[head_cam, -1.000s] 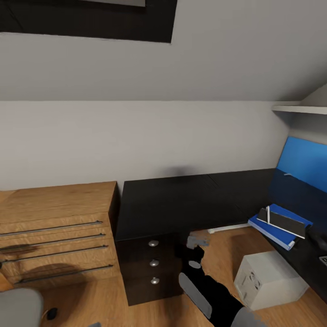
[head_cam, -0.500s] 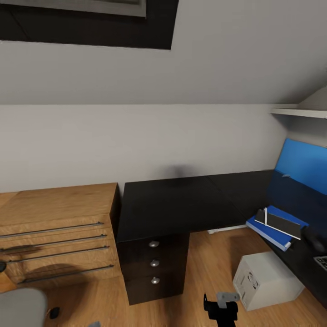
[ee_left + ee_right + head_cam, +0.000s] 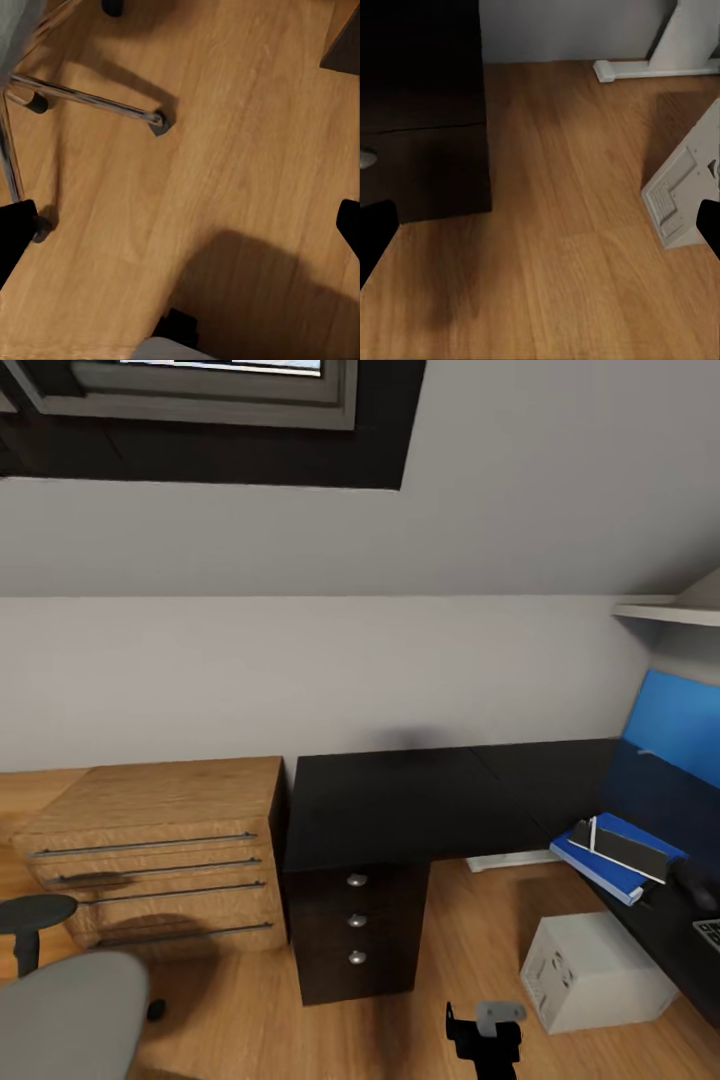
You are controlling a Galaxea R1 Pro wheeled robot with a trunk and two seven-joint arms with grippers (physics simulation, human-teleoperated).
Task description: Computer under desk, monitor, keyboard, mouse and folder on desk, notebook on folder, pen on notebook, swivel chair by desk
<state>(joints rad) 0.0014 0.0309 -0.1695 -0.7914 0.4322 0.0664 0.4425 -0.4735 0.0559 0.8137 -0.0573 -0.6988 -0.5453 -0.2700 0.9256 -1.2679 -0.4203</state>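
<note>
Right claw [image 3: 487, 1028] hangs low over the floor, fingers spread and empty — ahead of it our black table [image 3: 400, 800], to its right the computer [image 3: 590, 970], folder [image 3: 605, 855] and notebook [image 3: 628, 847] beyond.

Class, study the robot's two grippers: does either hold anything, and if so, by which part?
Nothing is held. Both wrist views show open fingertips over bare wood floor.

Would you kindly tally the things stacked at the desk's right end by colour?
Blue: 1, the folder
Dark grey: 1, the notebook on the folder
White: 1, the pen on the notebook
Total: 3
</note>
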